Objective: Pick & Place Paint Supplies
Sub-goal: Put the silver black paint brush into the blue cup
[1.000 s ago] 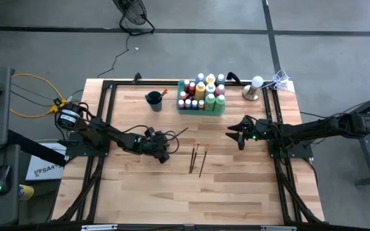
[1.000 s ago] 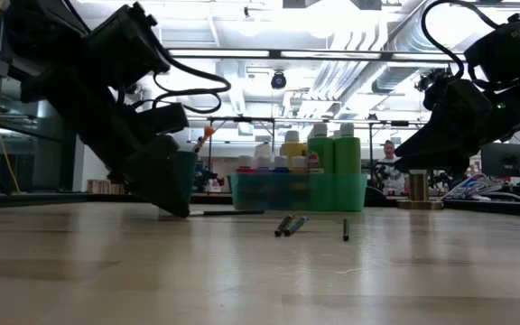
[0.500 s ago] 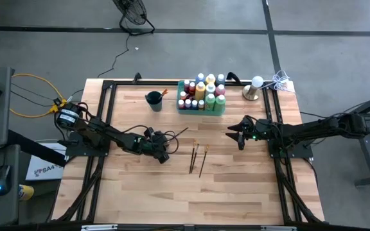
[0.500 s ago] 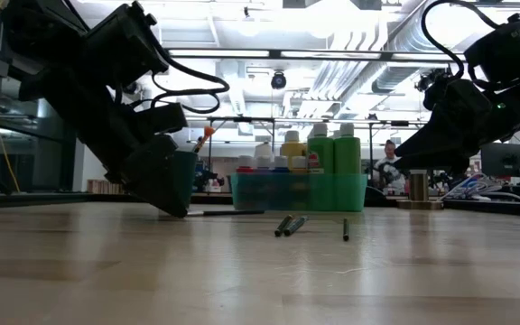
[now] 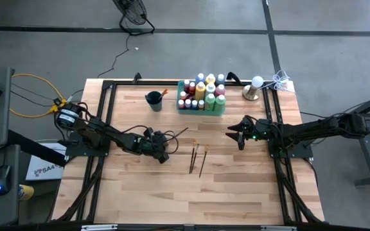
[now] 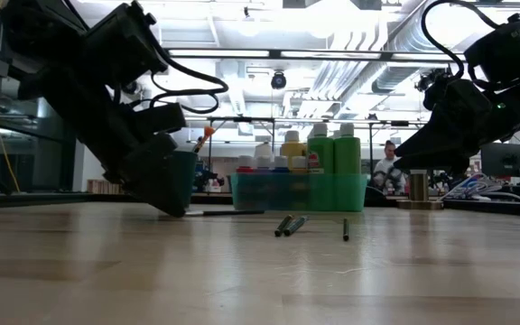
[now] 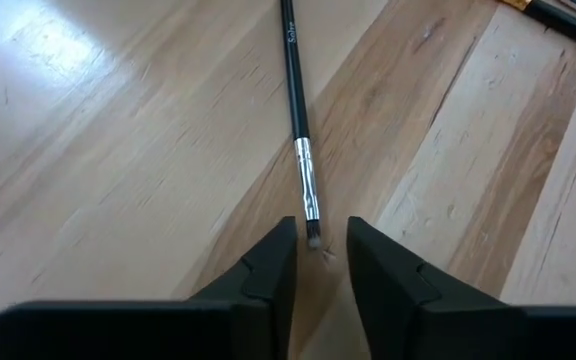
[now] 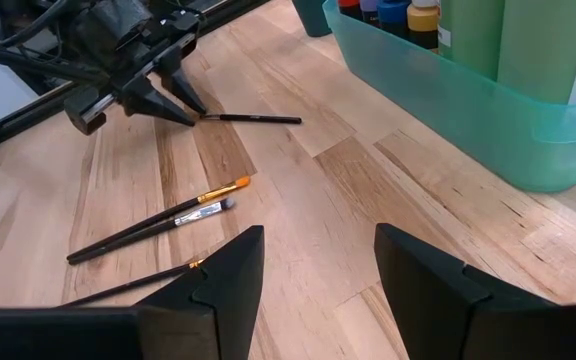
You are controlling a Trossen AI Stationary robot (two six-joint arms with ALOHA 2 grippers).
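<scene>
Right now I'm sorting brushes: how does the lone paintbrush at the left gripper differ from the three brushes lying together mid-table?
The lone paintbrush has its bristle end between the left gripper fingers; the three grouped brushes lie untouched. The lone paintbrush lies apart, nearer the dark cup; the grouped brushes lie close together, two nearly touching. One grouped brush has an orange tip; the lone one's tip is dark. All are thin, dark-handled and flat on the wooden table.
</scene>
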